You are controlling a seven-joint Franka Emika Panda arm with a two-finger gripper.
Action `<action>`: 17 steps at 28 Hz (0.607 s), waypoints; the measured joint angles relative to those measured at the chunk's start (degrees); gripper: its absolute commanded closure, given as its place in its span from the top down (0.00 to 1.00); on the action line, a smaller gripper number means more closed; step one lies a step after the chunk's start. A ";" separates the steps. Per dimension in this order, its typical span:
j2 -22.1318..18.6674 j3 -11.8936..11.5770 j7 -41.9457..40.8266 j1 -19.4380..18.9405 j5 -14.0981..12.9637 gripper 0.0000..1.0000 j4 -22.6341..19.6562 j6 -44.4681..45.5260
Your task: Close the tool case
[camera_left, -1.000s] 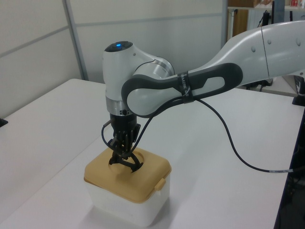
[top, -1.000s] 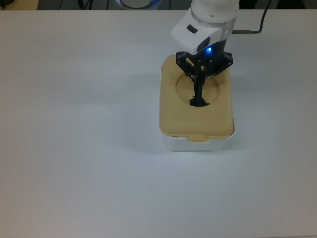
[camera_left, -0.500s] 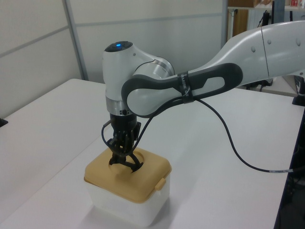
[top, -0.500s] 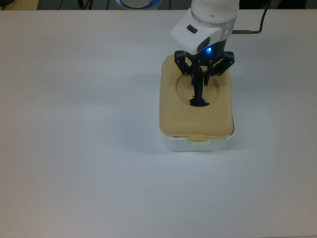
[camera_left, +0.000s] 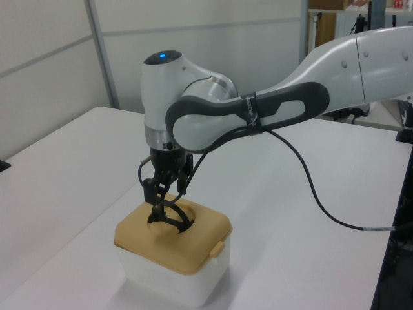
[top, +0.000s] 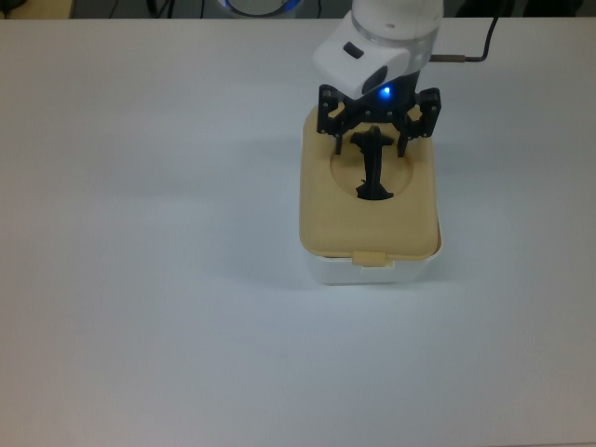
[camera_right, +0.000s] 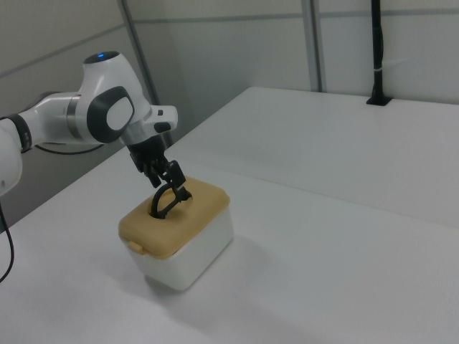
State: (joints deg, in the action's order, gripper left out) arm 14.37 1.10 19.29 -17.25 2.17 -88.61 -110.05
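So the small white rectangular plastic tool case (top: pixel 369 268) with rounded corners sits on the plain white desk (top: pixel 140 233), a bit toward the top view's right and toward the far edge. Its tan plastic lid (top: pixel 370 219) is lying flat on the tub, with a little tan latch tab (top: pixel 372 259) hanging over the near edge in the top view. In the round recess of the lid the thin black handle (top: pixel 373 172) is standing up, looping out of the dip.

The white Panda arm's black two-finger hand (top: pixel 377 130) hangs right over the back part of the lid, and its fingers are spread apart, one on each side of the handle's upper end. They aren't pinching anything as far as I can see. In the left view the hand (camera_left: pixel 164 192) is just above the handle, pointing straight down, and the right view shows the hand (camera_right: pixel 170 181) close to the handle's top. A black cable (camera_left: pixel 316 194) trails from the arm across the desk
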 measured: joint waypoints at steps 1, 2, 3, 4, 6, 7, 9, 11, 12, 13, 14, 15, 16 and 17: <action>-0.36 -0.17 -0.06 0.18 0.08 1.00 0.15 0.52; -0.79 -0.29 -0.21 0.46 0.18 1.00 0.33 1.32; -1.52 -0.42 -0.73 0.91 0.29 1.00 0.63 2.73; -2.05 -0.50 -1.07 1.26 0.31 1.00 0.82 3.68; -3.38 -0.68 -2.17 2.26 0.36 1.00 1.20 5.72; -4.16 -0.79 -2.86 2.89 0.36 1.00 1.36 6.74; -6.15 -0.99 -4.58 4.54 0.36 1.00 1.54 8.76; -7.71 -1.14 -6.02 6.11 0.35 1.00 1.55 10.06; -8.43 -1.17 -6.94 6.97 0.34 1.00 1.55 10.74; -9.06 -1.19 -7.73 7.69 0.33 1.00 1.55 11.44; -9.87 -1.25 -8.81 8.73 0.32 1.00 1.55 12.57; -10.35 -1.28 -9.58 9.39 0.31 1.00 1.54 13.28; -10.76 -1.29 -10.40 9.99 0.30 1.00 1.54 14.05; -11.12 -1.29 -11.28 10.56 0.30 1.00 1.54 14.79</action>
State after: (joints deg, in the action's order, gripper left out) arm 3.24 -0.19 8.02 -6.69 2.47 -87.07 -95.26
